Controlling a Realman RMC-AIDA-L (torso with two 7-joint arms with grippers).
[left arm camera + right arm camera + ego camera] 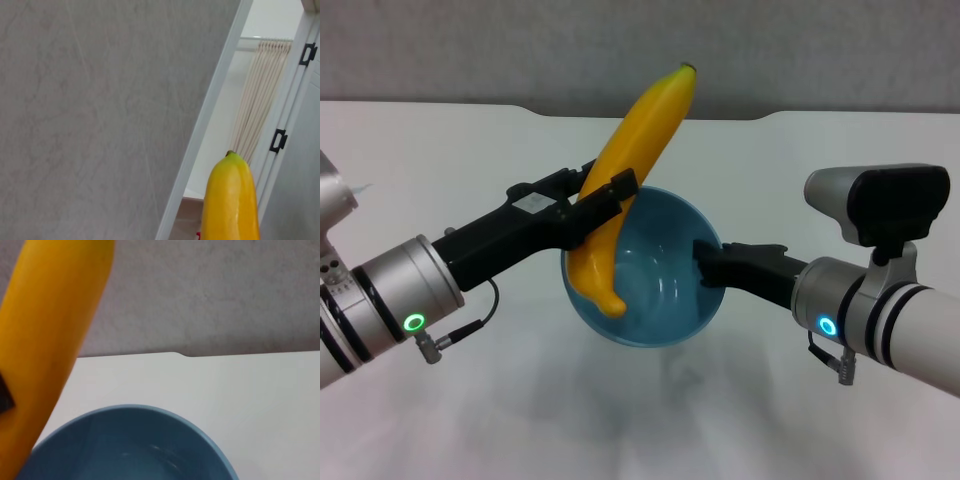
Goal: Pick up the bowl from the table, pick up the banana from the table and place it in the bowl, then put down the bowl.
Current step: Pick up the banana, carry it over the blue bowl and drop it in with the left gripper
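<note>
The light-blue bowl (pixel 655 275) is held above the white table (pixel 440 160) by my right gripper (pixel 708 264), which is shut on its right rim. My left gripper (pixel 605 205) is shut on the yellow banana (pixel 638 150), which stands steeply tilted with its lower end above the bowl, over its left side and its dark tip pointing up and away. The left wrist view shows the banana's upper end (pixel 232 200). The right wrist view shows the banana (pixel 47 340) over the bowl's rim (pixel 150 412).
The table's far edge has a shallow notch (pixel 650 112) against a grey wall (pixel 520 50). The bowl's shadow lies on the table under it.
</note>
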